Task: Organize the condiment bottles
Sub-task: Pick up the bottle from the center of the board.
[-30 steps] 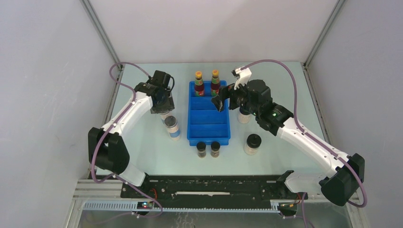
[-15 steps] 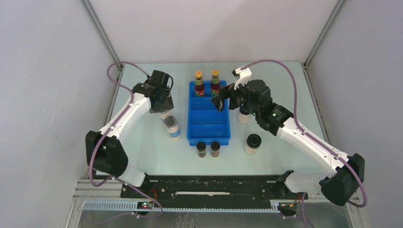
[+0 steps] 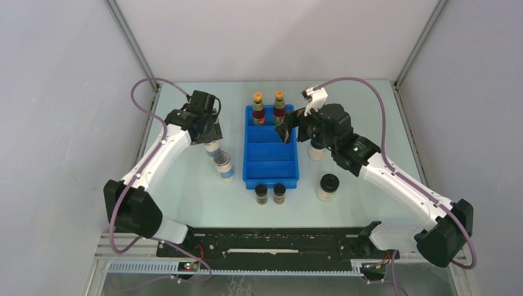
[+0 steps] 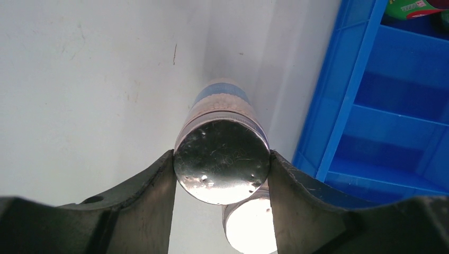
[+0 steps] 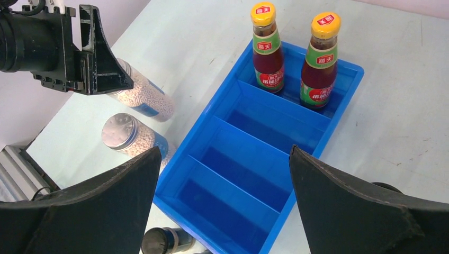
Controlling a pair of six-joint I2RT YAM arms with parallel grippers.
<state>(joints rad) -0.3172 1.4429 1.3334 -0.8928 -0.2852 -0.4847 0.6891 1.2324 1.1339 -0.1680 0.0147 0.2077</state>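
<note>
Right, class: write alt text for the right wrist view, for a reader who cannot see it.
A blue tray of four compartments holds two red sauce bottles upright in its far compartment. To its left the left gripper holds a blue-labelled jar tilted, near a matching standing jar; the right gripper is open in the foreground.

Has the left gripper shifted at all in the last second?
Yes. In the top view the left gripper, holding a grey-lidded jar, has risen slightly.

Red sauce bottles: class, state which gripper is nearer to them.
Right. The right gripper hangs open beside the red sauce bottles; the left gripper holds a jar left of the tray.
</note>
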